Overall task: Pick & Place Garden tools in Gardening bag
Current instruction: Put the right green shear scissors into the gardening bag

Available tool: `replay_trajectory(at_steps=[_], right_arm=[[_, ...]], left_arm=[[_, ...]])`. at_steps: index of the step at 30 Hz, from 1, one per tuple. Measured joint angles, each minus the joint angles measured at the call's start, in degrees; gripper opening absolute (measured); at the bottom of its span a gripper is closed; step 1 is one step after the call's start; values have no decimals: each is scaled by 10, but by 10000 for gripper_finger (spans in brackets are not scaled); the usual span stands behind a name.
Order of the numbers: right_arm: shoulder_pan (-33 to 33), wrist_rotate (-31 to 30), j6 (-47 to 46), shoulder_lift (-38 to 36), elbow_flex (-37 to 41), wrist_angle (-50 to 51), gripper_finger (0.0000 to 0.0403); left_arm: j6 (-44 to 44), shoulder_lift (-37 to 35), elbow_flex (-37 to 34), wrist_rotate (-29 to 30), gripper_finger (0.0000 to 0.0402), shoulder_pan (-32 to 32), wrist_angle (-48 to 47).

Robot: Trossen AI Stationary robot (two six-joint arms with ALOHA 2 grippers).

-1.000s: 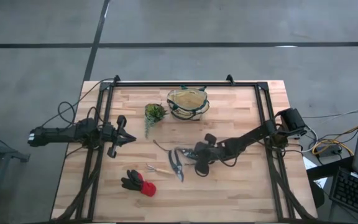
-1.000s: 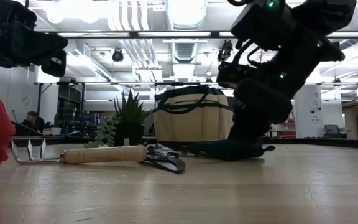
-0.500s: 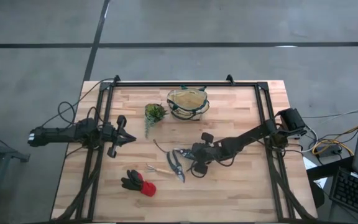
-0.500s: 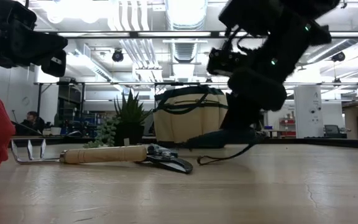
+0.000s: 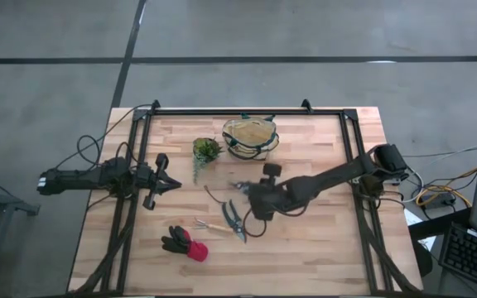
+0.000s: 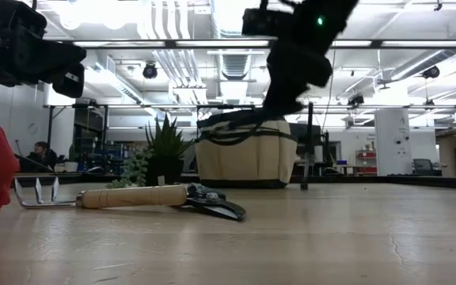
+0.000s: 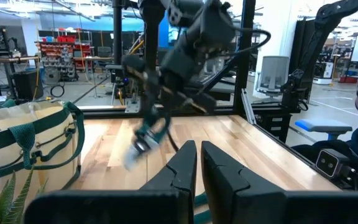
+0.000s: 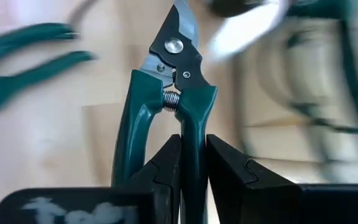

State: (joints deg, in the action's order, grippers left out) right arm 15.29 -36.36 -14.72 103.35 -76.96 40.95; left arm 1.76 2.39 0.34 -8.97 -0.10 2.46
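Glossy green-handled shears point(image 8: 169, 93), steel blades; matt wooden table point(image 5: 321, 240).

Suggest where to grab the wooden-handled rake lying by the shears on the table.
Take the wooden-handled rake at mid-handle, coming straight down from above with the fingers across its width. It lies flat on the table, so only the top is free. The tines at one end are thin, and the other end lies close against the shears, so keep to the middle.

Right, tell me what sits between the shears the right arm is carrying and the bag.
Nothing visible. The right end effector holds the green-handled pruning shears above bare wooden table, with the round tan fabric bag just beyond. The small green potted plant stands off to the side of that path.
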Motion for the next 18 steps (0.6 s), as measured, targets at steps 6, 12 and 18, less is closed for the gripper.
replay_trajectory(at_steps=[6, 12, 18], right_arm=[[-7, -64, 26, -20, -57, 86, 56], [-29, -73, 59, -63, -72, 93, 56], [-55, -73, 82, -100, -72, 99, 56]], left_arm=[[0, 0, 0, 0, 28, 0, 0], [0, 0, 0, 0, 28, 0, 0], [0, 0, 0, 0, 28, 0, 0]])
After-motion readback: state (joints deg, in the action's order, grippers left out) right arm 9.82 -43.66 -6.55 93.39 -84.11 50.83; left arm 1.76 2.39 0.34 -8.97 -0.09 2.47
